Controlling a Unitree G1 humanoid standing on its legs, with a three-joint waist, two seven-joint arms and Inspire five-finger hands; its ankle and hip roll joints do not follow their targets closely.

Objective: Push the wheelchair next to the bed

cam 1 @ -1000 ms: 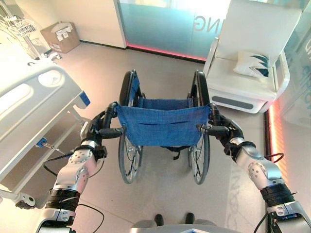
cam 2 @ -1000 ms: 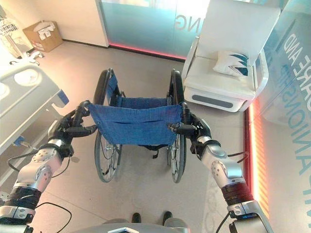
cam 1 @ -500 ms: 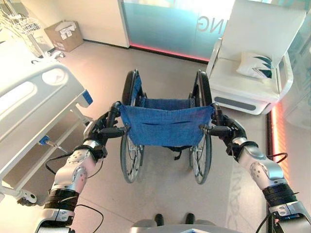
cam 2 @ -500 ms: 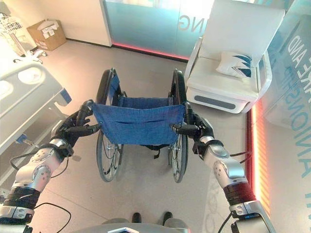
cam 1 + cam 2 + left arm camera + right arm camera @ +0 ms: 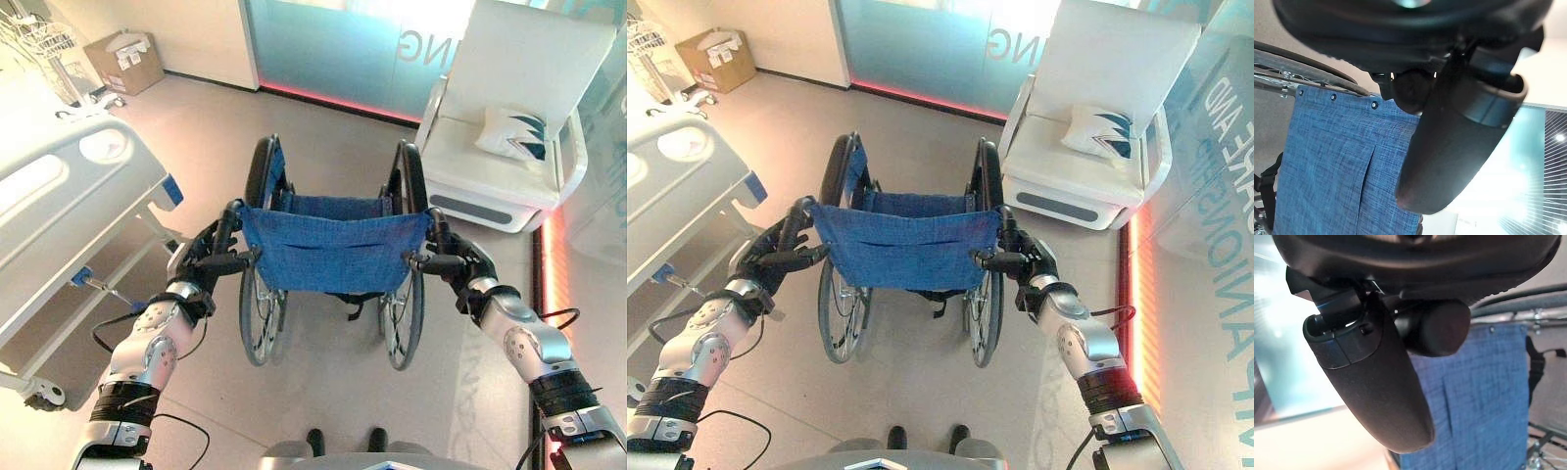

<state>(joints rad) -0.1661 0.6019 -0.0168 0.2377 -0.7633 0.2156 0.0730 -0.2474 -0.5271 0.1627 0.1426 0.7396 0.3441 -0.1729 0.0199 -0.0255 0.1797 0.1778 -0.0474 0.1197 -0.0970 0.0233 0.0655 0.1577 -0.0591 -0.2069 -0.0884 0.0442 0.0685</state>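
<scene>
Wheelchair (image 5: 331, 250) handles gripped by left robot hand (image 5: 199, 262) and right robot hand (image 5: 460, 264).

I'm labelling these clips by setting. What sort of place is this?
Probably a hospital or care room: a wheelchair stands on the floor, an adjustable white bed with side rails stands left, and a white patient armchair ahead.

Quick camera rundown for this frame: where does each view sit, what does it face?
Left eye view: head, looking down at wheelchair, bed, armchair; both arms show.
Right eye view: beside it, same scene; left hand and right hand grip the push handles.
Left wrist view: along the left hand at the blue backrest.
Right wrist view: along the right hand.
Shared: the backrest shows in all four.
</scene>
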